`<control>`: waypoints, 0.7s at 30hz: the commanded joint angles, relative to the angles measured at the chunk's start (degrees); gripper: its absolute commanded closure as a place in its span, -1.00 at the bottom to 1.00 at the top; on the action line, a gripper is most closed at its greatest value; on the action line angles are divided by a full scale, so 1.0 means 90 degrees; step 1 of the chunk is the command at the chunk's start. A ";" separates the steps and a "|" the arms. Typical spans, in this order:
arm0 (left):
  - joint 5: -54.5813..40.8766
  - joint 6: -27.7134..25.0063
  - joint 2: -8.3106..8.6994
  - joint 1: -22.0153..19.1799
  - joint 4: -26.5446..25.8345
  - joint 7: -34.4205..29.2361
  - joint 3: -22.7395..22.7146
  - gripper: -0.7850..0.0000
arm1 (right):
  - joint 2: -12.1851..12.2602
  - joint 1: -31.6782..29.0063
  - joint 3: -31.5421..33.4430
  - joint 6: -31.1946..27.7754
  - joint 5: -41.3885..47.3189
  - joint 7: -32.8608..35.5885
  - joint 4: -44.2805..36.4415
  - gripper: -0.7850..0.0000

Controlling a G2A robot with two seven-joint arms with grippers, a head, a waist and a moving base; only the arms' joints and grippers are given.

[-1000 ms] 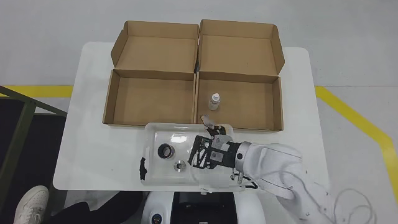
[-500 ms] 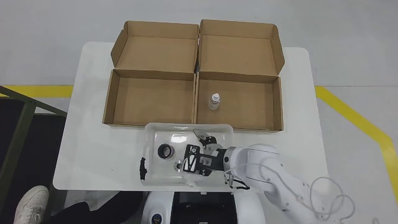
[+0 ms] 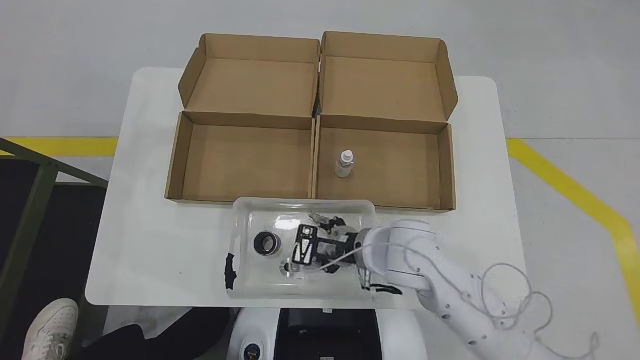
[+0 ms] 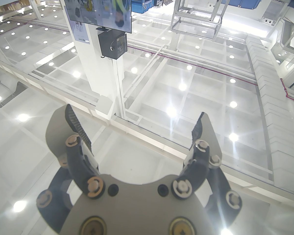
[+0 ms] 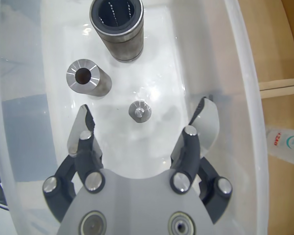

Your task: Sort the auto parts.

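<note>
- While the left tool (image 4: pixel 135 111) points up at a ceiling dotted with lights, we see its two toothed fingers spread wide apart, gripping no part.
- Down on the white tabletop (image 3: pixel 140 210) we pick up the left cardboard box (image 3: pixel 240 160) first, its lid flap folded back on the far side.
- Just in front of the boxes, at the near edge, we've got the clear plastic tub (image 3: pixel 245 210), and that's where the auto parts are sitting.
- Toward the tub's left end stands the big bearing sleeve (image 3: pixel 266 244), upright on the tub floor with its dark bore facing up.
- From the right wrist we get it close up: beside the sleeve, near but apart, stands a steel bushing (image 5: pixel 88 78), upright too, a round hole in its slotted top face.
- Next comes the small cone-shaped piece (image 5: pixel 139 111), alone on the tub floor, well clear of the bushing.
- And there's the right tool (image 5: pixel 145 105), down inside the tub and opened wide; we see the cone-shaped piece in line between its fingertips, touched by neither, and one finger close to the tub's wall on the box side.
- From above, that tool (image 3: pixel 305 247) sits mid-tub, just right of the bearing sleeve.
- Further right we reach the right cardboard box (image 3: pixel 400 175), side by side with the left one, walls touching.
- Inside it, near its left wall, we spot a small white bottle (image 3: pixel 344 163).
</note>
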 commanded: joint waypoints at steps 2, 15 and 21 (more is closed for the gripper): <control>0.0000 0.0000 0.0000 0.0000 0.0000 0.0000 0.0000 -1.00 | -0.0014 0.0050 -0.0054 0.0053 -0.0028 0.0066 0.0085 0.05; 0.0000 0.0000 0.0000 0.0000 0.0000 0.0000 0.0000 -1.00 | -0.0051 0.0190 -0.0185 0.0164 -0.0091 0.0111 0.0291 0.51; 0.0000 0.0000 0.0000 0.0000 0.0000 0.0000 0.0000 -1.00 | -0.0025 0.0113 -0.0143 0.0114 -0.0124 0.0032 0.0061 1.00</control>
